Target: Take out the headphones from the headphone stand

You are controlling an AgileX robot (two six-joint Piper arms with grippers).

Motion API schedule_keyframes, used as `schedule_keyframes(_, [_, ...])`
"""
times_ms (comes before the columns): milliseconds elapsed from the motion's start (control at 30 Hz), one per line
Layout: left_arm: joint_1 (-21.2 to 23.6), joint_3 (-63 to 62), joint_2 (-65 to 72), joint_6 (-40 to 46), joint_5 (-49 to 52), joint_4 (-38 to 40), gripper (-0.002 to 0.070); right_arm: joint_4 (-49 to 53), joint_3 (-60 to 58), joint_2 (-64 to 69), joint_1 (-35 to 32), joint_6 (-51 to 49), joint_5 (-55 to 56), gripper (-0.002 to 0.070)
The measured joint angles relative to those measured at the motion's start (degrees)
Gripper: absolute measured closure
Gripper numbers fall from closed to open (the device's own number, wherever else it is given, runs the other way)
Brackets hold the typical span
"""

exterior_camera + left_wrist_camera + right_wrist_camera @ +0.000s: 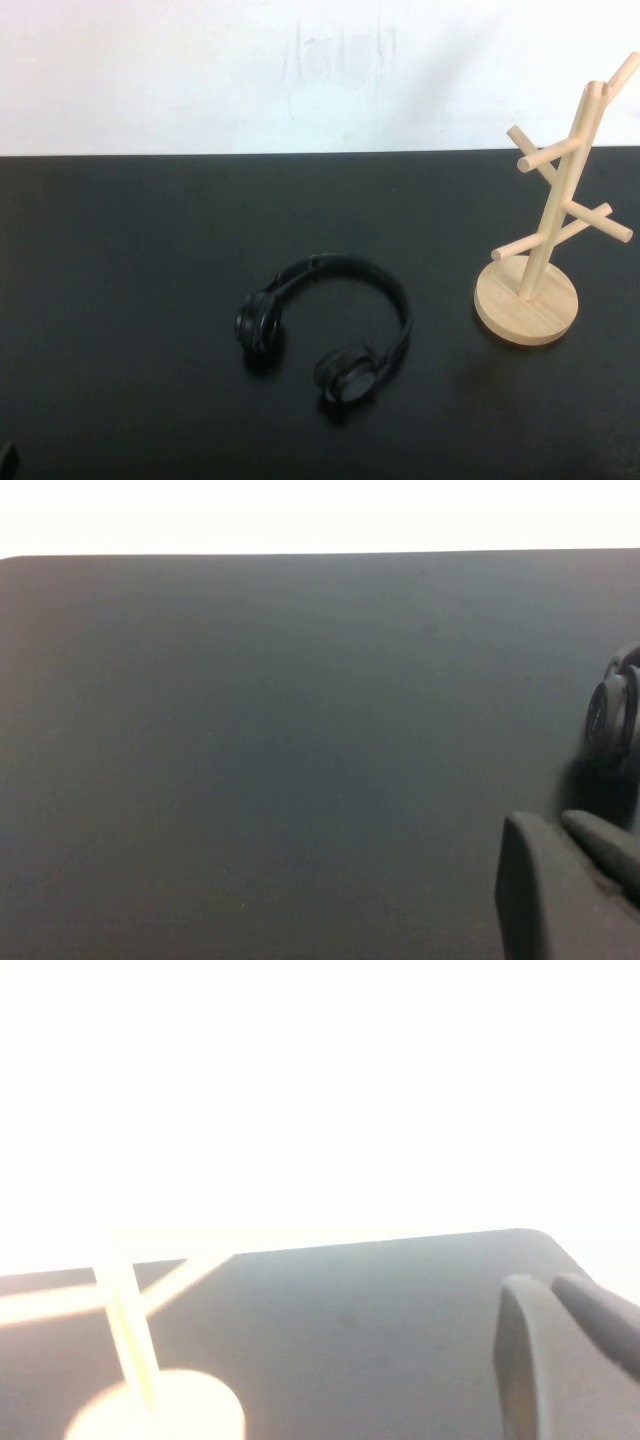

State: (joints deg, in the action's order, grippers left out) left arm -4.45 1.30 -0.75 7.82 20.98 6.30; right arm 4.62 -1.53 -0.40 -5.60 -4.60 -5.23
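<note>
Black over-ear headphones (325, 330) lay flat on the black counter (120, 300), off the stand.

The thin curved headband arched toward the far wall, and both round padded ear cups rested on the counter on the near side. The light wooden tree-shaped headphone stand (540, 250) stood upright to their right, apart from them, its angled pegs bare. In the left wrist view the left claw (565, 880) showed only as a dark edge low over the counter, with one ear cup just beyond it; it was pressed together. The right claw (560, 1350), pressed together and holding nothing, was held up in the air.
</note>
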Motion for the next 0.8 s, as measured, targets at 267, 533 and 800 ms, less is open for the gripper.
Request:
schedule_keyframes(267, [0.0, 0.0, 0.0, 0.0, 0.0, 0.0, 0.0678, -4.6, 0.0, 0.0, 0.1, 8.5, -10.2, 0.0685])
schedule_keyframes(533, [0.0, 0.0, 0.0, 0.0, 0.0, 0.0, 0.0678, -5.2, 0.0, 0.0, 0.1, 8.6, -16.5, 0.0685])
schedule_keyframes(800, [0.0, 0.0, 0.0, 0.0, 0.0, 0.0, 0.0678, -5.3, 0.0, -0.1, 0.1, 8.6, -16.5, 0.0685])
